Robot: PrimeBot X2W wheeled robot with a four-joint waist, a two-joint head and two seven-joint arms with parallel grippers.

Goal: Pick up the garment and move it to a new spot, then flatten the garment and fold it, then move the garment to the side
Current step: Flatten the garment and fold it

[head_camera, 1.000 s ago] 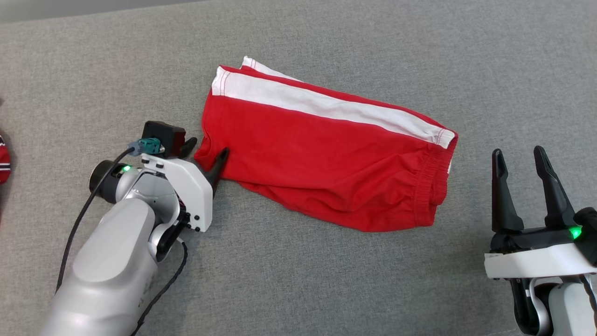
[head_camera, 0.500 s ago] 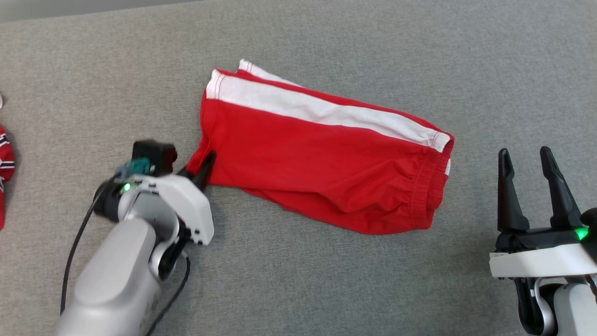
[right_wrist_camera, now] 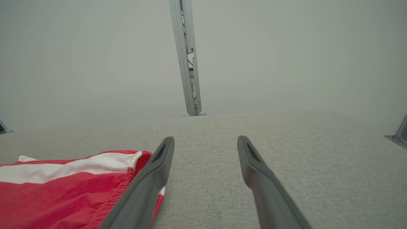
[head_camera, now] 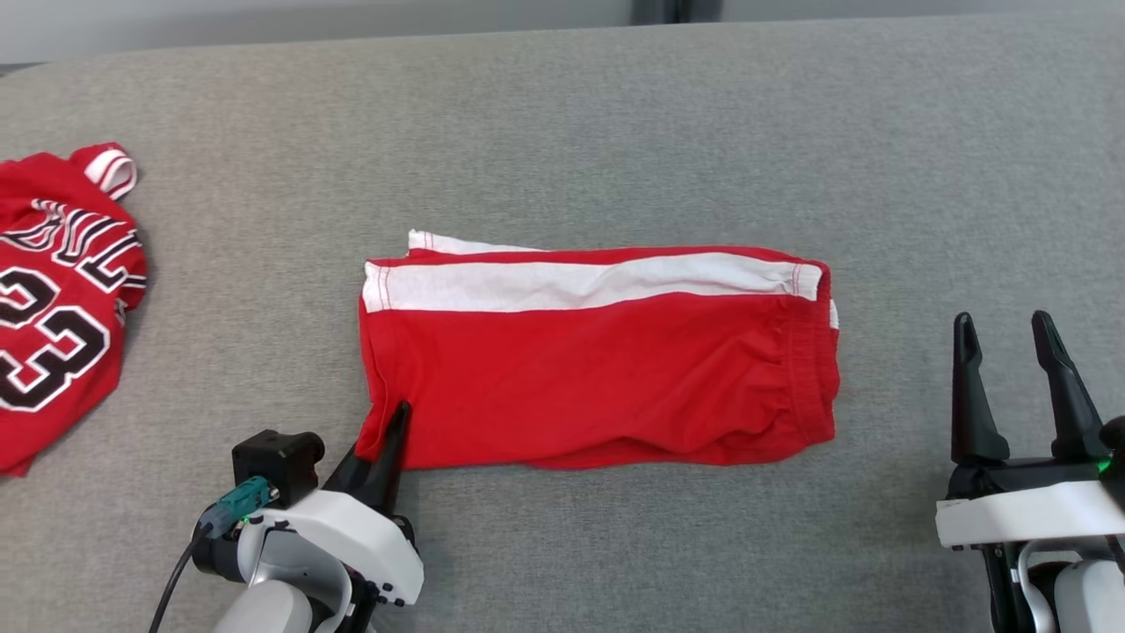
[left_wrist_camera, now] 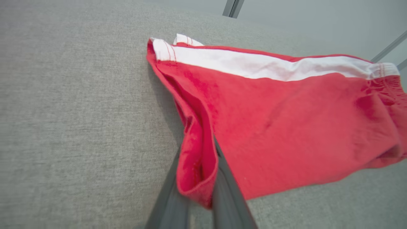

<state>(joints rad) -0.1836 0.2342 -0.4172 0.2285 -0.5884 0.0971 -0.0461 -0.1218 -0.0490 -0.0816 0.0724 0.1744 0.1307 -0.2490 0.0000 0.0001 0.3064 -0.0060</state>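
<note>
Closed since a second ago, left pincer (head_camera: 393,420) now clamps the near-left corner of the red shorts (head_camera: 598,378), which have swung from skewed to square at the middle of the grey desk (head_camera: 562,132). Fabric judged light, limp and prone to bunching; hem corners offer the best hold. Right pincer (head_camera: 1003,323) stands wide open and empty, just right of the shorts.

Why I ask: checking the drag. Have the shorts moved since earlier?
Yes. The shorts swung, left end toward the robot: slanted before, now parallel to the table's far edge.
</note>
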